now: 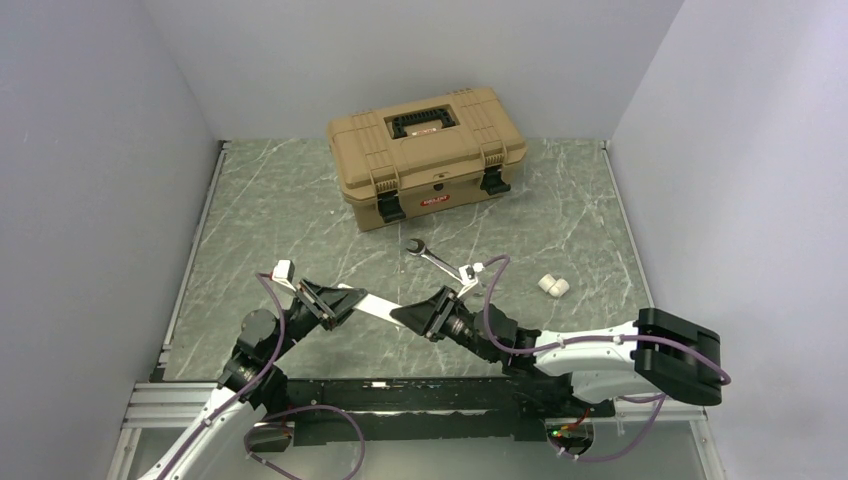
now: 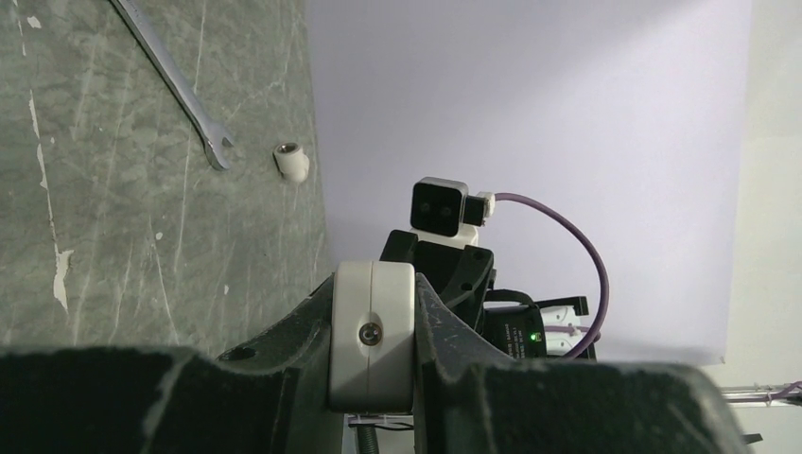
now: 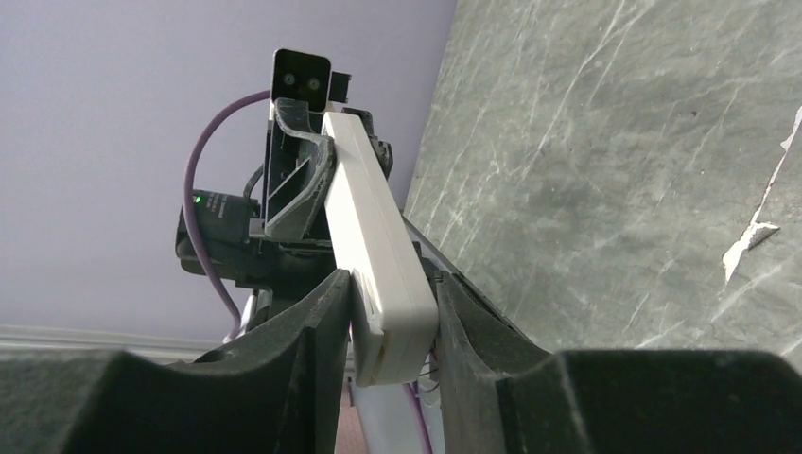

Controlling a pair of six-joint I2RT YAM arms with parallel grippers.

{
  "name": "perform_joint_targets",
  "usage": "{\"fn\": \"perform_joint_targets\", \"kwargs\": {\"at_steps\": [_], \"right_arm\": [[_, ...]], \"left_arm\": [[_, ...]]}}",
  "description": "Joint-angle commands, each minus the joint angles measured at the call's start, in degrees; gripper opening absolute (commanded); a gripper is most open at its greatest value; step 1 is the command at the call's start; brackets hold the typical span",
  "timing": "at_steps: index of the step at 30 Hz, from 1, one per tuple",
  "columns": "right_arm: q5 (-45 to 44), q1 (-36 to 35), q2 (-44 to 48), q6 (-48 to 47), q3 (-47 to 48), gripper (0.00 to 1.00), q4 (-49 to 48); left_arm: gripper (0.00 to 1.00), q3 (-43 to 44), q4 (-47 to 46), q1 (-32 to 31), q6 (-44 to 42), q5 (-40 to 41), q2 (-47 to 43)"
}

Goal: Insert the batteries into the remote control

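Note:
The remote control (image 1: 378, 308), a slim white bar, is held in the air between both grippers, above the table's near middle. My left gripper (image 1: 335, 303) is shut on its left end, and in the left wrist view (image 2: 372, 326) that end (image 2: 372, 345) shows a small screw. My right gripper (image 1: 425, 315) is shut on its right end, and in the right wrist view (image 3: 392, 326) the bar (image 3: 371, 213) runs away toward the left gripper. One small white pipe elbow lies on the table to the right. It also shows in the left wrist view (image 2: 290, 161).
A steel wrench (image 1: 435, 260) lies on the table just behind the right gripper, and it also shows in the left wrist view (image 2: 175, 85). A closed tan toolbox (image 1: 425, 150) with black latches stands at the back. Grey walls close in three sides.

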State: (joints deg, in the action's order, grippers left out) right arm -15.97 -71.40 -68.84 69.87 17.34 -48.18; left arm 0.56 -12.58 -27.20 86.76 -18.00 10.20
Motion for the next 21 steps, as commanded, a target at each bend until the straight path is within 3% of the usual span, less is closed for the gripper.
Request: {"fn": "perform_joint_targets", "kwargs": {"at_steps": [1, 8, 12, 21], "right_arm": [[0.32, -0.21, -0.48, 0.76, -0.89, 0.15, -7.81], [-0.16, -0.14, 2.48, 1.31, -2.64, 0.09, -8.07], [0.78, 0.12, 9.07, -1.57, -2.29, 0.08, 1.91], [4.58, 1.37, 25.95, -8.0, -0.11, 0.07, 22.38]], "left_arm": [[0.17, -3.33, -1.03, -0.18, 0.22, -0.85, -0.62], [0.49, -2.76, 0.72, -0.2, -0.89, -1.75, -1.26], [0.63, -2.21, 0.87, -0.2, -3.14, -4.73, -1.62], [0.66, -1.23, -7.61, -0.2, -7.16, -14.72, 2.78]]}}
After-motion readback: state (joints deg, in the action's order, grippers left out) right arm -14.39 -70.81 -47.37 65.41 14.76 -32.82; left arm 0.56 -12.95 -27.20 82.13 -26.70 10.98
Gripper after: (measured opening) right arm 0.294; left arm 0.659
